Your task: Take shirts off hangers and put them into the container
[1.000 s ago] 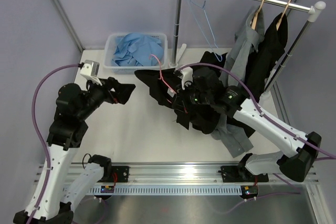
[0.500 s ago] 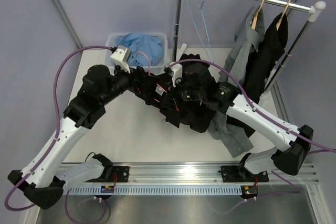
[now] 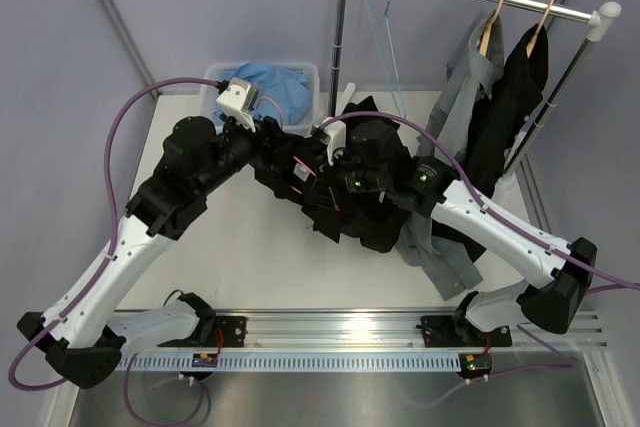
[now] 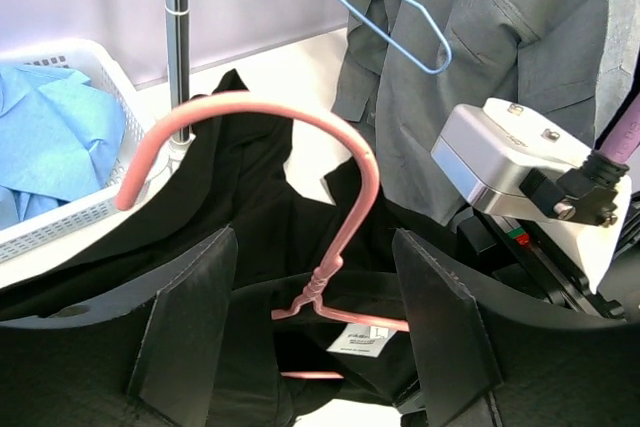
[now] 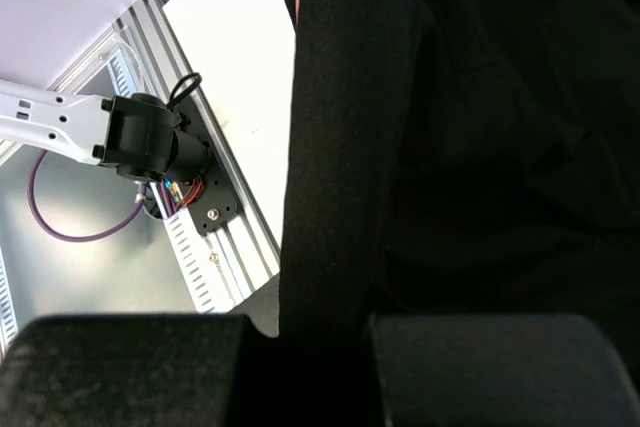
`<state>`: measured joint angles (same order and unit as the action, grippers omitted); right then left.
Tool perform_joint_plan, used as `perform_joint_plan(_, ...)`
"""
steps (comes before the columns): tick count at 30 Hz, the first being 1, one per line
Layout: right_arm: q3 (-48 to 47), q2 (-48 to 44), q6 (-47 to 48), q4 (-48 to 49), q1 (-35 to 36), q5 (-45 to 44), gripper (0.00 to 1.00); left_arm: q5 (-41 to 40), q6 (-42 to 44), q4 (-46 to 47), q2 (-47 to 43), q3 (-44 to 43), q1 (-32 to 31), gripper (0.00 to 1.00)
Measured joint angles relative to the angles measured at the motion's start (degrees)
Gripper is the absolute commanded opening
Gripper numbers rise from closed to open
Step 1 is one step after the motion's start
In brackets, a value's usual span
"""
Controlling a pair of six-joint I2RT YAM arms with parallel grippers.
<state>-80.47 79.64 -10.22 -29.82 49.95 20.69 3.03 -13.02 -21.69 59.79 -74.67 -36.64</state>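
Around the left hand [image 4: 315, 312]: rail post [image 4: 178, 37] is stood ahead-left. The white basket [image 4: 65, 219] is seen further left, with the light blue shirt [image 4: 50, 137] lying in it. Ahead-right the grey shirt [image 4: 480, 37] is hung, with the bare blue hanger [image 4: 350, 8] dangling in front of it. The right arm's camera housing [image 4: 510, 162] is crowded in just right of the hand.

Hidden: the shoulders of the pink hanger [image 4: 342, 237] are buried under the collar of the black shirt [image 4: 250, 197]. Only hook, neck and a short bit of bar are seen. From above, the right hand [image 5: 310, 347] is lost in black cloth. Its fingertips show at the bottom of its own wrist view.

Left hand: fingers [image 4: 190, 327] are spread, with the hanger neck in the gap, clear of both. Right hand: pressed together on a fold of black cloth, probably the same shirt. The black shirt is held up between the two hands, directly ahead of the left one.
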Motion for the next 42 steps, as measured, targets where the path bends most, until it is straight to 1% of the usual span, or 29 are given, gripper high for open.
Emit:
perform_joint_plan(6,0.0,0.0,-0.02,0.11,0.0,0.0,0.0,-0.35,0.83,1.38,0.04,0.0,-0.5,0.58)
perform_joint_plan(9,0.02,0.0,-0.02,0.15,0.0,-0.02,0.0,-0.55,1.49,2.08,0.37,-0.09,-0.5,0.53)
perform_joint_plan(10,0.02,0.0,-0.02,0.17,0.0,0.0,0.0,-0.59,1.66,2.08,0.59,-0.22,-0.5,0.49)
perform_joint_plan(13,0.04,0.0,-0.02,0.24,0.0,-0.02,0.0,-0.72,2.23,2.16,1.16,-0.37,-0.5,0.45)
perform_joint_plan(16,0.11,0.0,-0.02,0.24,0.0,-0.02,0.0,-0.74,2.43,2.14,1.53,-0.37,-0.55,0.36)
perform_joint_plan(17,0.11,0.0,-0.02,0.24,0.0,-0.04,0.0,-0.74,2.51,2.14,1.57,-0.37,-0.55,0.29)
perform_joint_plan(19,0.13,0.0,0.0,0.24,0.0,-0.07,0.0,-0.87,2.73,2.25,1.57,-0.35,-0.55,0.2)
perform_joint_plan(20,0.13,0.0,-0.02,0.44,0.0,-0.11,0.0,-0.9,2.93,2.34,1.57,-0.37,-0.57,0.08)
perform_joint_plan(21,0.13,0.02,-0.02,0.48,0.0,-0.17,0.01,-1.25,3.61,2.43,1.57,-0.37,-0.59,0.02)
perform_joint_plan(22,0.22,0.02,-0.09,0.74,0.0,-0.22,0.03,-1.84,4.37,2.25,1.6,-0.35,-0.68,0.0)
perform_joint_plan(23,0.28,0.02,-0.09,0.94,0.0,-0.28,0.04,-2.32,5.14,2.05,1.68,-0.37,-0.7,0.0)
perform_joint_plan(25,0.72,0.02,-0.2,1.44,0.04,-0.85,0.17,-2.95,6.14,2.1,1.99,-0.35,-0.81,0.0)
perform_joint_plan(26,0.98,0.02,-0.22,1.6,0.04,-1.22,0.26,-3.21,6.58,2.08,2.16,-0.37,-0.96,0.0)
perform_joint_plan(27,1.11,0.02,-0.31,1.84,0.04,-1.6,0.37,-3.72,6.95,1.97,2.25,-0.31,-1.07,0.0)
perform_joint_plan(28,1.14,0.02,-0.22,2.25,0.09,-1.97,0.54,-4.42,7.15,1.9,2.32,-0.15,-1.05,0.0)
perform_joint_plan(30,1.16,-0.13,-0.11,2.86,0.13,-3.13,0.65,-6.47,7.21,2.36,2.32,0.63,-1.05,0.0)
perform_joint_plan(31,1.16,-0.31,-0.26,2.93,0.15,-3.67,0.73,-7.54,7.19,2.8,2.32,1.22,-1.05,0.0)
perform_joint_plan(32,1.27,-0.55,-0.22,2.86,0.17,-4.42,0.77,-8.7,7.19,3.45,2.32,1.9,-1.05,0.0)
perform_joint_plan(35,1.73,-2.34,-0.46,1.31,0.28,-7.8,0.85,-13.14,7.04,5.14,2.29,4.39,-1.05,0.0)
perform_joint_plan(42,2.05,-10.75,-2.86,-1.03,0.37,-18.99,0.86,-22.93,5.75,5.88,2.67,7.32,-1.03,0.0)
